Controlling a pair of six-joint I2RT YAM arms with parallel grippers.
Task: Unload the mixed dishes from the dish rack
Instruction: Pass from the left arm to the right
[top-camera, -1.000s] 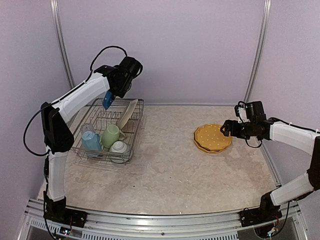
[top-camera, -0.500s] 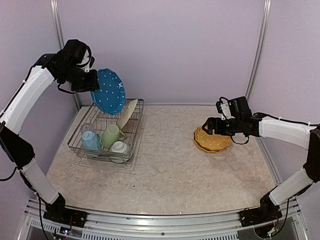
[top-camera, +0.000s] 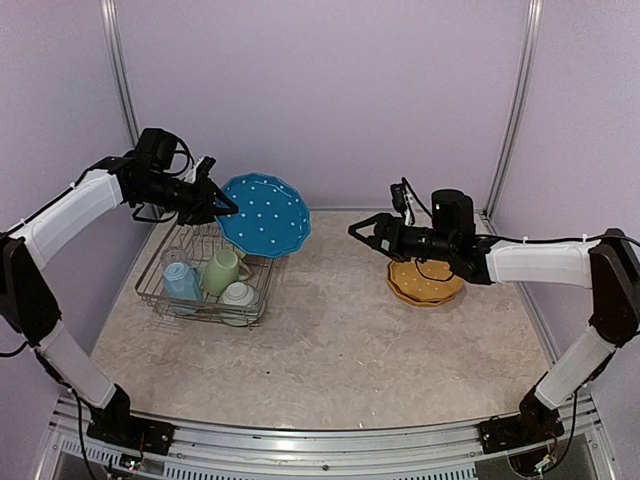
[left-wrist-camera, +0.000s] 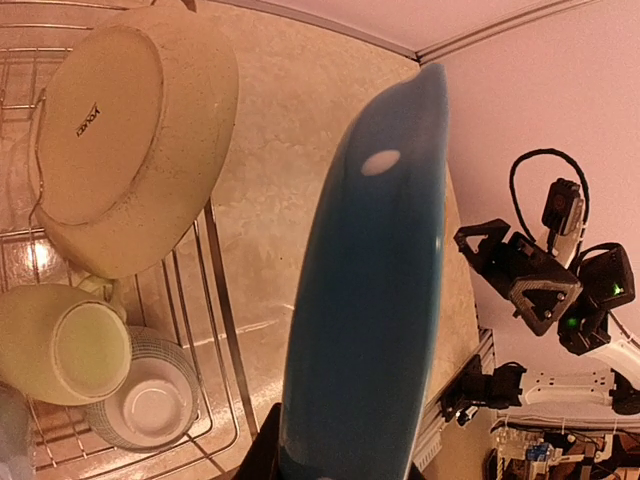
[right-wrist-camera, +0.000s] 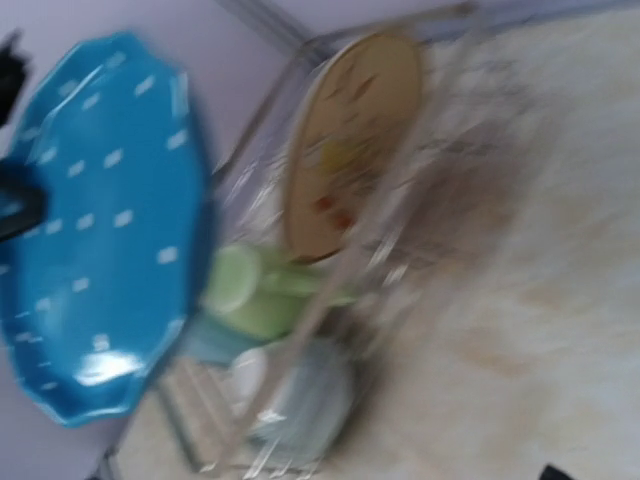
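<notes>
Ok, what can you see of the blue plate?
The blue plate is glossy, ceramic-looking, with small white dots and a scalloped rim. The left gripper grips its edge, holding it in the air, tilted, dotted face toward the top camera, near the far right corner of the dish rack. Nothing else touches it.

Unreadable stamp (left-wrist-camera: 88, 122) beneath cream plate (left-wrist-camera: 150, 180)

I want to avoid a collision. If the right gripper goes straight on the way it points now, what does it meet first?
Probably the blue plate held by the left gripper. The right gripper aims at it across free air. Depth is unclear, so it could pass beside.
</notes>
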